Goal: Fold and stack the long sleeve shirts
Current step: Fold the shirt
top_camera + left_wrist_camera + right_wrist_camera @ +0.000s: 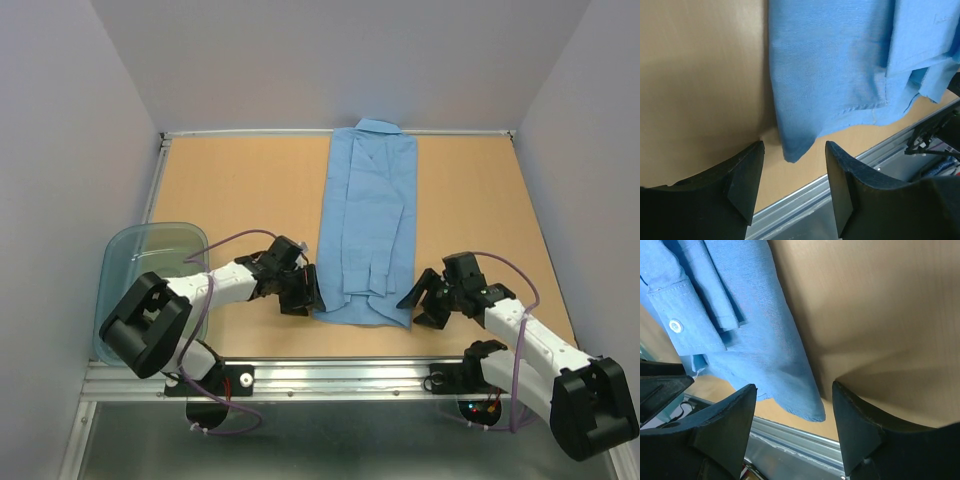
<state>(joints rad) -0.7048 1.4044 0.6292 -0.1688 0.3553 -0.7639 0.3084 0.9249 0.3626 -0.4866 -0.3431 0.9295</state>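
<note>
A light blue long sleeve shirt (368,225) is laid flat at frame centre, collar at top, hem at bottom. Its hem corners are flanked by the left gripper (300,292) and right gripper (425,300), jaws spread, nothing pinched.

Saw only the hem corner of shirt (830,75) on left wrist; lost the rest past top and right edges. Saw hem corner and a cuff on right wrist, the rest lost past top and left edges, with blurred bench (880,300) grain. Lost tub (125,245) near side behind left arm (225,282). Couldn't judge cloth contact at left end effector (303,290) or right end effector (424,305) from above.
</note>
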